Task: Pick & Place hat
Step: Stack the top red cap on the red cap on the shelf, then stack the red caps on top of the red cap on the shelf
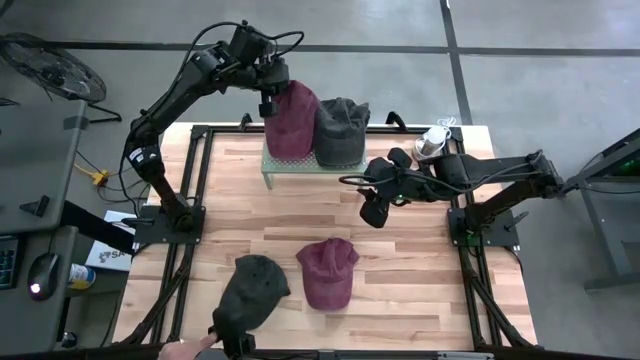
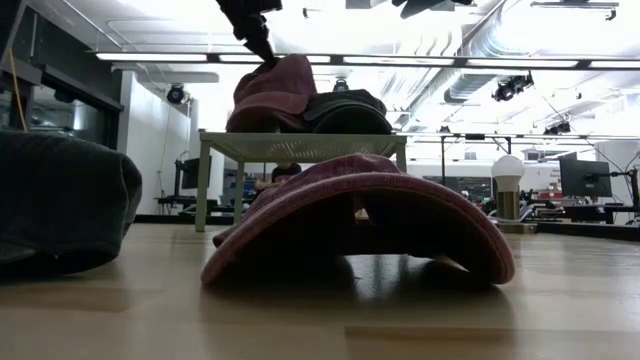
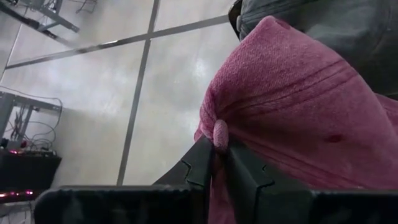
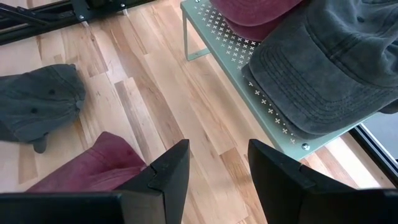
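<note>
Maroon hat [image 1: 291,118] sitting on shelf [image 1: 275,165], upper centre; left tool [image 3: 219,163] pinching its back edge, probably to seat it. Right tool [image 4: 217,171] spread, waiting mid-right over table [image 1: 410,270].

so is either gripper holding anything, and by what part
The left gripper pinches the maroon cap on the shelf at its back edge. The right gripper holds nothing.

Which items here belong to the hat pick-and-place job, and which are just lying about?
Job:
maroon hat on shelf, pinched by left pincer
grey hat on shelf
shelf
maroon hat on table
grey hat on table
right pincer, open

Lying about:
white lamp
</note>
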Tool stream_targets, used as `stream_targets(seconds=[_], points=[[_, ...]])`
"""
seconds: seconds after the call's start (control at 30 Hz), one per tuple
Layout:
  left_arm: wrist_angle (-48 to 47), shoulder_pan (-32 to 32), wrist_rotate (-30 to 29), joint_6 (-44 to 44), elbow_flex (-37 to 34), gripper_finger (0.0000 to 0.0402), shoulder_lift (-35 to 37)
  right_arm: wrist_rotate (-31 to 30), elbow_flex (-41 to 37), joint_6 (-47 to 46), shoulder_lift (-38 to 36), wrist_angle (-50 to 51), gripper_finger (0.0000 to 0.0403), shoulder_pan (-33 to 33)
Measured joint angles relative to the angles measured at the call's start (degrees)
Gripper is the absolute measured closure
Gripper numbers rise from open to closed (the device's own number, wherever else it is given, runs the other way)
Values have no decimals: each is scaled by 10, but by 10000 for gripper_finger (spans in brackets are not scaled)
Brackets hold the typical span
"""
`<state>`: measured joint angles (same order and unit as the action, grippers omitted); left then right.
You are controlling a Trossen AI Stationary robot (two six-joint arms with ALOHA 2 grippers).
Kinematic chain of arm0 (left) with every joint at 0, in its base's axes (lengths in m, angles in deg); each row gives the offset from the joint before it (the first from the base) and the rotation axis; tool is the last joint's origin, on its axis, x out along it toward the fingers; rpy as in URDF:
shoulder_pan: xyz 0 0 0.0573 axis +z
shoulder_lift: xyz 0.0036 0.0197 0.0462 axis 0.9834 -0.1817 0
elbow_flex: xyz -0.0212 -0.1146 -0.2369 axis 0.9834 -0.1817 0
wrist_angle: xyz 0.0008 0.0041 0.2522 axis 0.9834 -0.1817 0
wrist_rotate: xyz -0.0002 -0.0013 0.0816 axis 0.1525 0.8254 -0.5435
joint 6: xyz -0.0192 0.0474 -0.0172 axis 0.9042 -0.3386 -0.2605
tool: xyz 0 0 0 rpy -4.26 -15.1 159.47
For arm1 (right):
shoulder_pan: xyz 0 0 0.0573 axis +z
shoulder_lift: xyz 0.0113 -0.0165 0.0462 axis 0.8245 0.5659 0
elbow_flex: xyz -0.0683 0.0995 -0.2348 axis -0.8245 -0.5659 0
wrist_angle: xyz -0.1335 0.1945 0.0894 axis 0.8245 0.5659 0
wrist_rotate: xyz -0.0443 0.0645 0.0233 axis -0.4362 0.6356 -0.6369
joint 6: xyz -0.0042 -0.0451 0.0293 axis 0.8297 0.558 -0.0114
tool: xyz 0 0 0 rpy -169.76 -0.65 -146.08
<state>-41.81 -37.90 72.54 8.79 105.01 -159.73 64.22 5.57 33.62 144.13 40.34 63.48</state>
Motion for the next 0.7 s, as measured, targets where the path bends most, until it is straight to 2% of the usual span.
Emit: stream_targets(seconds=[0.3,0.5,0.7], points=[[6,0,-19,5,0,327,0,0,0,0,0,0,247,0],[20,0,-72,11,0,317,0,2,0,-10,0,0,247,0],[43,-1,-83,22,0,316,14,9,0,-15,0,0,247,0]])
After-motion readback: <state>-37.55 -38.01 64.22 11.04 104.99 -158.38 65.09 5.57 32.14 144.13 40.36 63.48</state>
